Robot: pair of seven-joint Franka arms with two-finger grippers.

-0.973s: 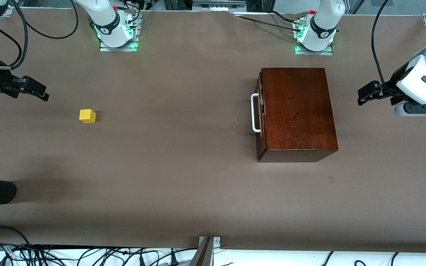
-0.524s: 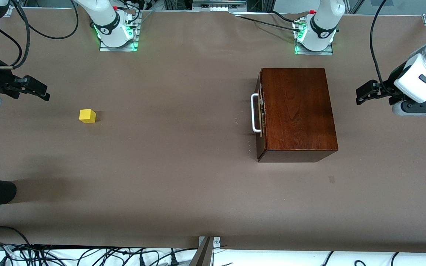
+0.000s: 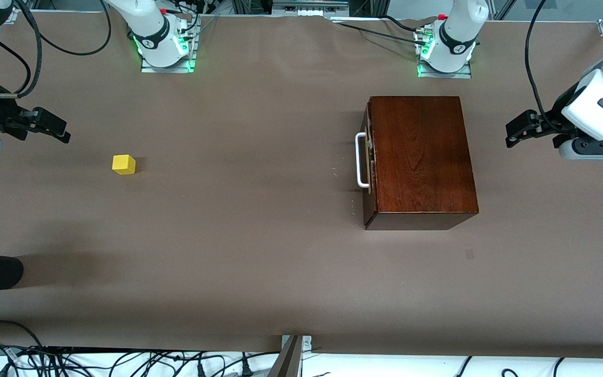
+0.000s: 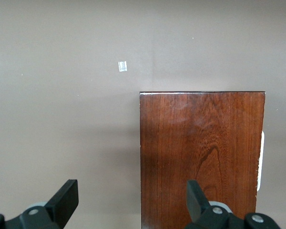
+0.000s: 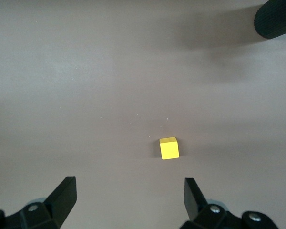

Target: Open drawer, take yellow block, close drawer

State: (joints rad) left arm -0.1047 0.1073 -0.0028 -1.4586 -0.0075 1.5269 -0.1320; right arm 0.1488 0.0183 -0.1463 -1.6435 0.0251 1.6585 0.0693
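Drawer [image 3: 367,161] sits shut in the dark wooden box [image 3: 421,157] toward the left arm's end of the table; white bar handle [image 3: 360,160] faces the right arm's end. Probably stiff, rigid, glossy wood, so best grip is across the handle bar, pull straight. Box may slide if not braced.

Yellow block [image 3: 123,164] lies on the table [image 3: 254,251] w/ nothing touching it, toward the right arm's end, well apart from the box. Likely light, hard; pinch flat sides.

Left gripper [image 4: 132,205] hovers beside the box, fingers spread, empty. Right gripper [image 5: 129,202] hovers near the block, fingers spread, empty.
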